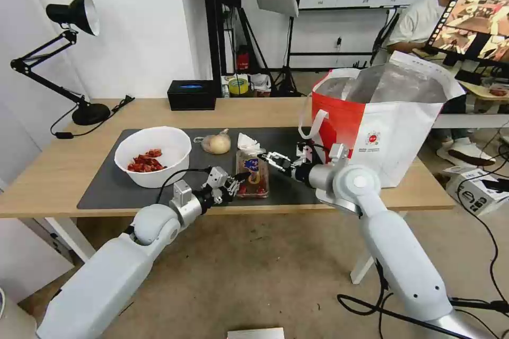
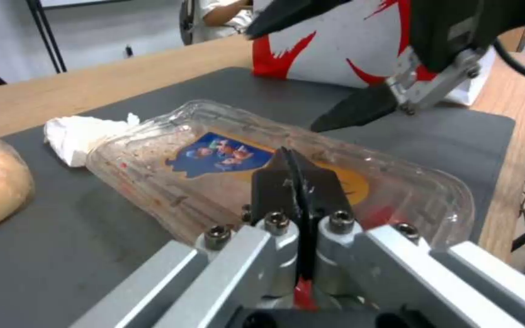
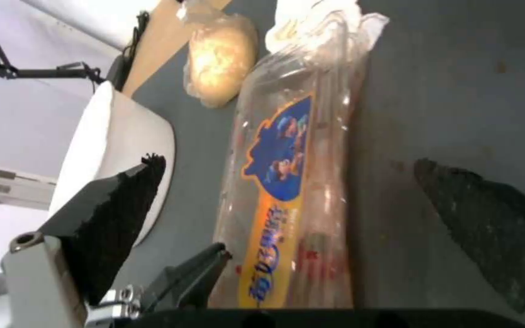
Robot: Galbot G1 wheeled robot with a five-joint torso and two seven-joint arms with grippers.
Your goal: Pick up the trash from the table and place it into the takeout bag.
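At a long light-wood table (image 1: 63, 169) on white legs, topped by a dark grey mat (image 1: 111, 190), we see both grippers meet at a clear hinged plastic tray (image 1: 252, 174) with only red residue in it, which lies near the mat's front edge. The left gripper (image 1: 236, 184) sits at the tray's near corner, its black fingers (image 2: 296, 182) pressed together with no gap, resting against the tray's lid. The right gripper (image 1: 270, 159) hovers just beside the tray's far right side with its jaws spread wide. We find the rest of the trash on the mat: a white round bowl (image 1: 153, 156) of red scraps to the left, a clear bag around a beige lump (image 1: 216, 143) and a crumpled white tissue (image 1: 245, 141) just behind the tray. The takeout bag (image 1: 382, 127), white with a red panel and foil lining, stands open at the table's right end. Behind, we note a black desk lamp (image 1: 69, 16) and a black box (image 1: 192, 94) on the tabletop, a white wall, light stands, and cables on the brownish floor.
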